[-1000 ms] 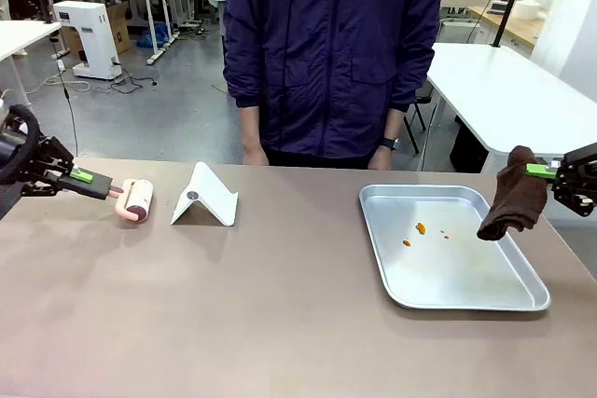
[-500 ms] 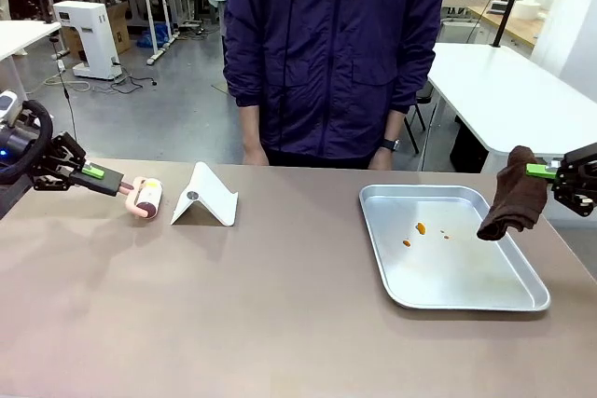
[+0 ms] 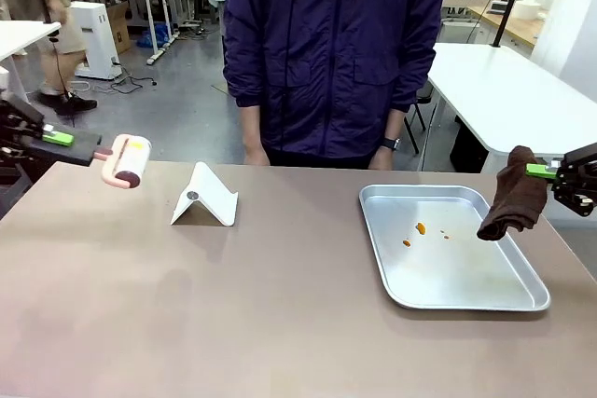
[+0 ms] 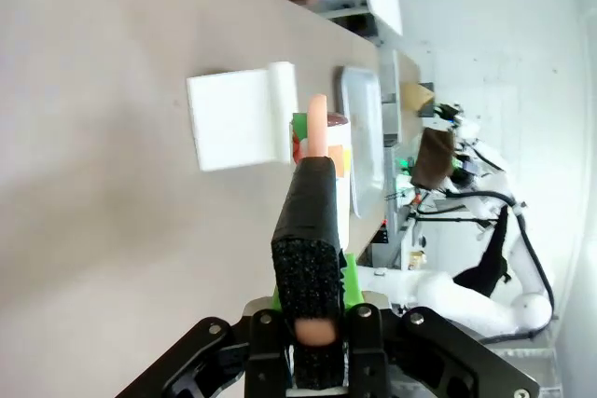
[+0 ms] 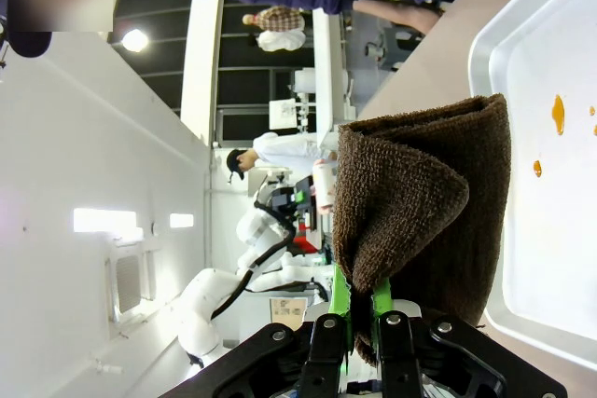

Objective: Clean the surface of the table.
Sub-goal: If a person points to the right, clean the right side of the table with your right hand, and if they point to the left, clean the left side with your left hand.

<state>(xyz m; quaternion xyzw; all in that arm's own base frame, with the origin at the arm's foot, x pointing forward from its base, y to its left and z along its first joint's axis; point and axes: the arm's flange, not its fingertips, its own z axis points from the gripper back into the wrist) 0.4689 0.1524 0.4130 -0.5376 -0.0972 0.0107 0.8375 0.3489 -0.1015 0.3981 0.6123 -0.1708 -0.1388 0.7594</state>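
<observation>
The taupe-brown table (image 3: 233, 305) spreads across the front view. At its far left, my left gripper (image 3: 89, 146) is shut on the pink handle of a lint roller (image 3: 126, 161), held in the air above the table's corner. The left wrist view shows the black finger (image 4: 312, 221) lying along that handle (image 4: 317, 123). At the right, my right gripper (image 3: 546, 172) is shut on a brown cloth (image 3: 513, 198) that hangs over the right rim of a silver tray (image 3: 466, 303). In the right wrist view the cloth (image 5: 420, 202) is bunched above the green pads (image 5: 340, 309).
Orange spots (image 3: 420, 228) mark the tray's floor. A white folded stand (image 3: 205, 198) sits on the table left of centre. A person in a dark blue jacket (image 3: 331, 53) stands at the far edge, hands down by the tabletop. White worktables stand behind.
My left gripper has lifted the lint roller off the table and drawn it up and to the left. The right gripper and its cloth have stayed still.
</observation>
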